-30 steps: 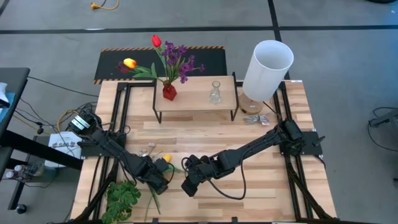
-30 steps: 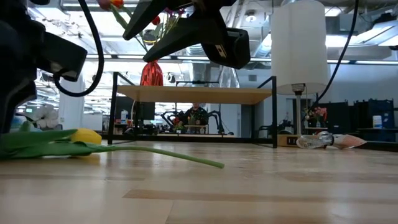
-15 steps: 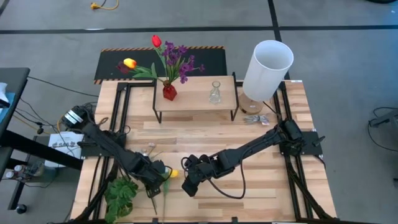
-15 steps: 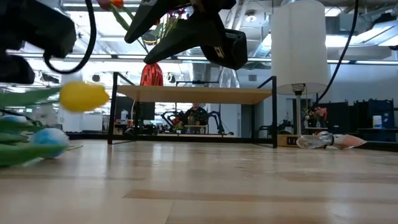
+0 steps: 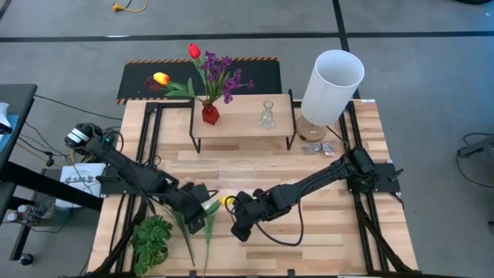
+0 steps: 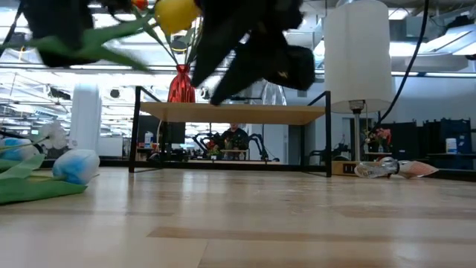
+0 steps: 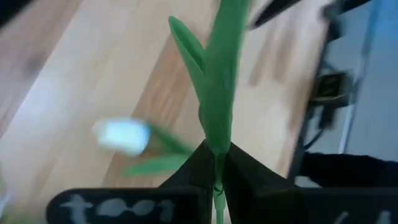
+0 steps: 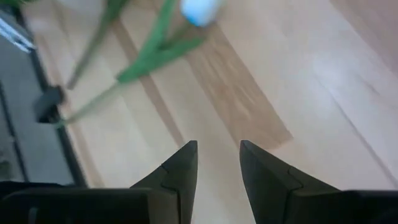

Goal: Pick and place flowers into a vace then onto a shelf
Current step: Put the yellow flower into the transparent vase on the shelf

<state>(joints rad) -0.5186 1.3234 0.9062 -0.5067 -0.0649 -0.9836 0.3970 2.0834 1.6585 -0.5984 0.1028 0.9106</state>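
Note:
My left gripper (image 5: pixel 201 218) is shut on a yellow tulip (image 5: pixel 228 201) and holds it above the near left of the table. The bloom (image 6: pixel 177 13) is high in the low view. A white tulip (image 6: pixel 74 165) lies flat on the table beneath it. My right gripper (image 5: pixel 238 230) hovers open just to the right, with nothing between its fingers (image 8: pixel 180 171). On the shelf (image 5: pixel 243 123) at the far side stand a red vase (image 5: pixel 210 114) with several flowers and a clear glass vase (image 5: pixel 267 116). My left gripper pinches the yellow tulip's green stem (image 7: pixel 217 163) between its two fingers, just below the leaves (image 7: pixel 221 74). The fingers slant down and lie across the stem. Bloom and leaves are lifted clear of the table. The long stem end (image 5: pixel 207 255) points to the left.
A stemless green leafy plant (image 5: pixel 152 241) lies at the near left corner. A tall white cylinder (image 5: pixel 332 83) stands at the far right, with a crumpled wrapper (image 5: pixel 318 147) beside it. Bare tabletop (image 5: pixel 255 166) lies between the shelf and the grippers.
My left gripper has risen and tipped, and it has taken the yellow tulip up off the table where it lay. The bloom has swung up and toward the right gripper. The stem now points to the left. The white tulip stays on the table.

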